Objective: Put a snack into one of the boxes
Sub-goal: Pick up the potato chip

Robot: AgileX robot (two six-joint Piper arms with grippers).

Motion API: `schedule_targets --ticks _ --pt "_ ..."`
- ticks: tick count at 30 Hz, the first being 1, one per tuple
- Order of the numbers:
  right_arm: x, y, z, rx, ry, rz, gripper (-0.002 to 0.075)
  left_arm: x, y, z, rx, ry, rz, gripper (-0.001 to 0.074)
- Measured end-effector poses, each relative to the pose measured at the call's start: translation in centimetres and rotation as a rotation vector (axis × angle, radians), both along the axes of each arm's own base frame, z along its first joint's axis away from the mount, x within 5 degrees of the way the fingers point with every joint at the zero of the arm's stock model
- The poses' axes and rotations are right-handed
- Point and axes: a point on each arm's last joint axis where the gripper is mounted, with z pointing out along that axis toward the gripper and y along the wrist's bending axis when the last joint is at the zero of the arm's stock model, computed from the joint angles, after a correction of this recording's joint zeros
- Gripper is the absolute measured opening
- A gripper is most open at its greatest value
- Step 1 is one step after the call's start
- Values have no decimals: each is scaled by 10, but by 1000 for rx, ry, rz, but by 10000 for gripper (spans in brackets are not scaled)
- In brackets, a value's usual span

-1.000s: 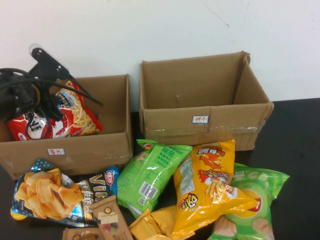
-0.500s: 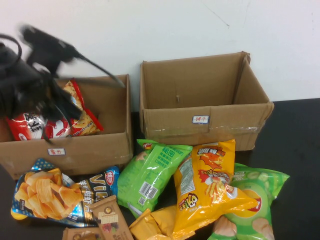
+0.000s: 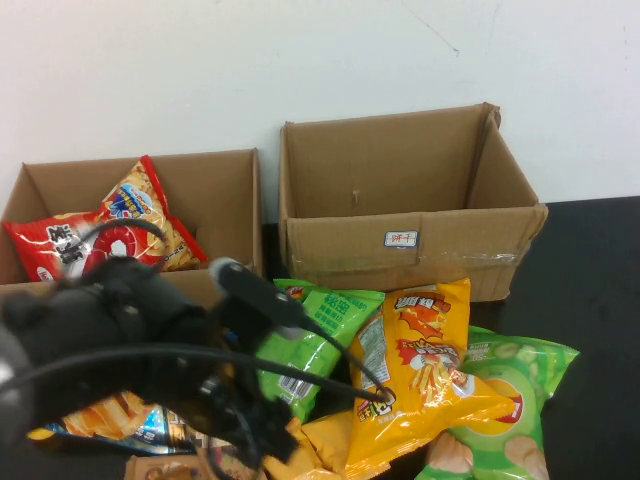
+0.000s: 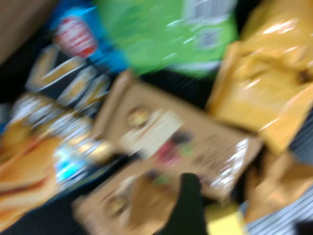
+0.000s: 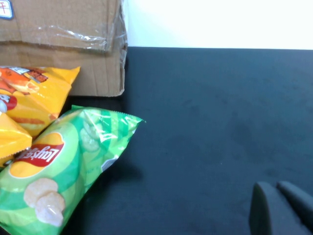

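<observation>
Step in hand, by my reading: the left arm is over the heap of snacks on the black worktop [image 3: 600, 260], going for a fresh pick; no bag is held. The left claw [image 3: 245, 425] hangs low at the near edge of the pile, and its fingers stand apart. Largest item, the right-hand cardboard box [image 3: 410, 245], stands well beyond the left claw, toward the wall, white label on its front; its inside, as far as it shows, holds nothing. Next, the left-hand cardboard box [image 3: 235, 200], also beyond that claw and nearer the wall, holds two red snack bags [image 3: 110, 230] leaning on its back wall. Loose stock around the left claw: a yellow chip bag [image 3: 420, 370] and a green bag [image 3: 310, 345] just beside it toward the right-hand box; a light-green chip bag [image 3: 505, 400] farther off that way; a blue-and-black chip bag [image 4: 73, 78] on the other side. Smallest, two brown snack packets [image 4: 166, 147] lie directly under the left claw, touching each other, likeliest target. The next move calls for settling squarely over one packet and closing on it alone, the neighbours being crowded close. The right claw [image 5: 279, 205] rests low above bare worktop, fingers drawn together, empty, the light-green bag well off to its side.
</observation>
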Motion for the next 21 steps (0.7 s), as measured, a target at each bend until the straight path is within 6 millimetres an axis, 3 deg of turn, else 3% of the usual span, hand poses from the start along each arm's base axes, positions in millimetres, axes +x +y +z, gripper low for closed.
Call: schedule_targets --ticks 3,8,14,21 --pt "0 0 0 0 0 0 -1 -3 -21 -9 -63 -9 -36 568" --pt "0 0 0 0 0 0 -1 -9 -49 -20 -132 -44 -99 587" --pt "0 0 0 0 0 0 -1 -15 -62 -36 -108 -18 -150 588" --pt "0 0 0 0 0 0 -1 -26 -75 -43 -39 -54 -346 588"
